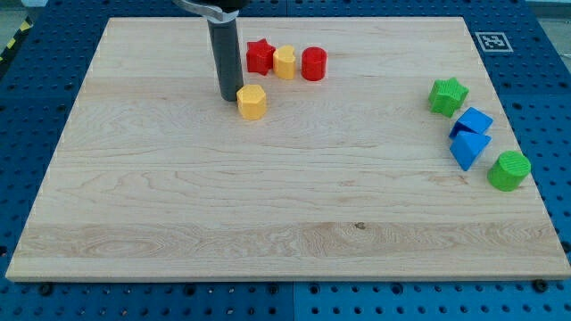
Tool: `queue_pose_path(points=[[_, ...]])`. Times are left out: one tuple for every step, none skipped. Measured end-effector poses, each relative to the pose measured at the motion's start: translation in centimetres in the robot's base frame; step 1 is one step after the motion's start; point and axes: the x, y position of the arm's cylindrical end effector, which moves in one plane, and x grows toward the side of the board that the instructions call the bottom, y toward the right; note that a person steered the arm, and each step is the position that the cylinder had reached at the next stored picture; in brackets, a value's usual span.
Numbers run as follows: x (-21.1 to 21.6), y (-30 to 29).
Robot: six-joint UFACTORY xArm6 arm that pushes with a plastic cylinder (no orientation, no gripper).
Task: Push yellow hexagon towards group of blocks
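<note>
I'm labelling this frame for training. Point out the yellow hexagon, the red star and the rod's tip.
yellow hexagon [252,102]: camera view, on its top face.
red star [260,55]: camera view, on its top face.
my tip [228,97]: camera view, the rod's very end, just left of the yellow hexagon.

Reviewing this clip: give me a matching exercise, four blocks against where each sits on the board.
Blocks:
1. yellow hexagon
2. red star
3. green star
4. green cylinder

Places:
A. lowest of the blocks on the view's right
B. touching my tip, on its right in the view
C. left end of the top row of three
D. top of the group on the view's right

Pairs: 1-B, 2-C, 3-D, 4-A
</note>
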Motion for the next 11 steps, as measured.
queue_pose_path(points=[[0.3,0.4],[1.5,1.5],[3.7,3.9],[6.3,7.1],[8.7,10.3],[10.2,10.8],[10.4,10.9],[10.4,13.4],[10.4,17.2],[10.4,17.0],[8.7,13.5]])
